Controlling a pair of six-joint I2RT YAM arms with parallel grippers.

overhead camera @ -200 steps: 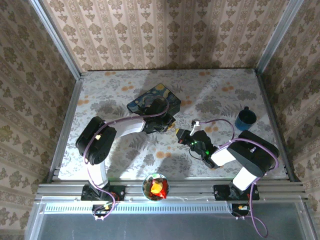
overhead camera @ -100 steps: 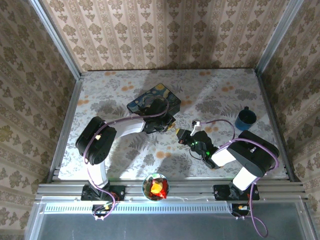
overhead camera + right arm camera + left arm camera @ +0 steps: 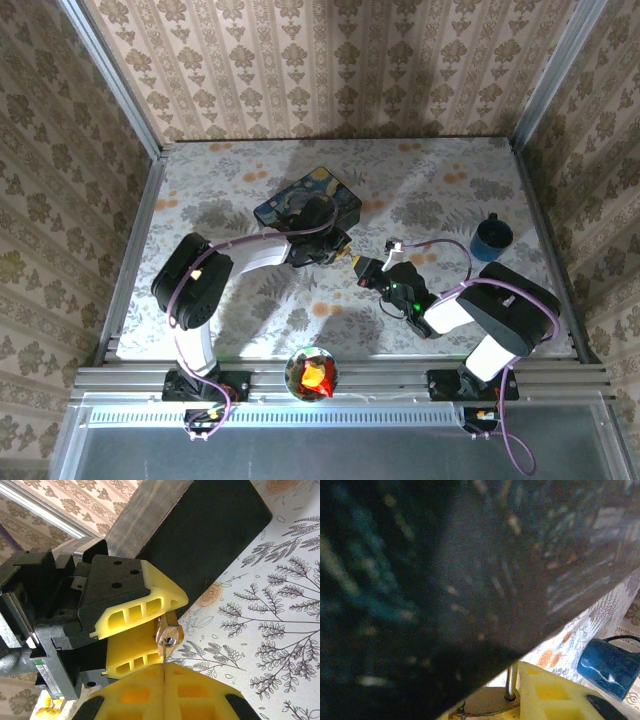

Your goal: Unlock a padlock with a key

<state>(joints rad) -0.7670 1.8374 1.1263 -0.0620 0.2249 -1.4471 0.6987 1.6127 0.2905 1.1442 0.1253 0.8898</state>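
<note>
The right gripper (image 3: 164,669) is closed. Its two yellow fingers (image 3: 200,692) are pressed together at the bottom edge of the right wrist view, and a thin metal strip, the key (image 3: 164,655), is clamped in the seam between them. The key runs straight up from the fingertips to the padlock (image 3: 168,631).

The left gripper (image 3: 341,251) is closed on the padlock. In the right wrist view the small brass body sits between the tips of its upper and lower yellow fingers (image 3: 142,611). In the left wrist view the brass body lies at the bottom edge, with the thin pale shackle (image 3: 510,681) standing up from it, just beside a yellow finger.

In the top view both grippers meet near the centre of the table (image 3: 440,180), the right one tip-to-tip with the left. The padlock is held above the patterned surface, just beside the near right corner of the dark blue box (image 3: 305,198). Whether the shackle is released cannot be told.

A blue cup (image 3: 492,237) stands well apart at the right edge of the table. A bowl (image 3: 312,374) sits at the near edge between the arm bases.
</note>
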